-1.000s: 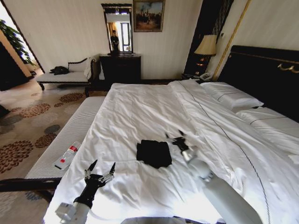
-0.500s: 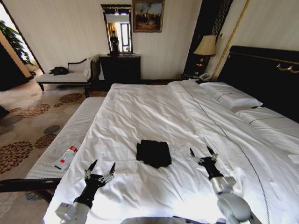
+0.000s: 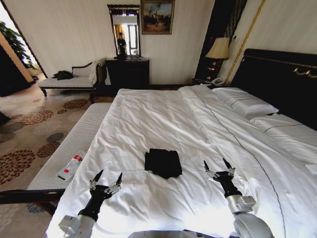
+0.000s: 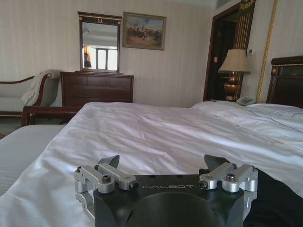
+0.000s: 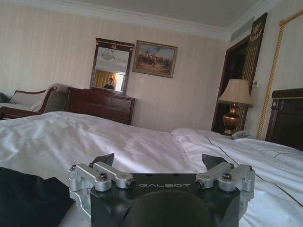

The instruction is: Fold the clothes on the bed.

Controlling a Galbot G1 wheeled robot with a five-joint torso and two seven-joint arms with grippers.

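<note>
"GALBOT" on both claw bodies

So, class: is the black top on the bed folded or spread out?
Folded: the top lies as a small, compact dark rectangle on the bed, no sleeves showing.

Around the room

We see a bottle (image 3: 71, 166) on the bench (image 3: 59, 156), a lamp (image 3: 218, 49), a mirror (image 3: 124, 29) over the dresser (image 3: 128, 73).
</note>
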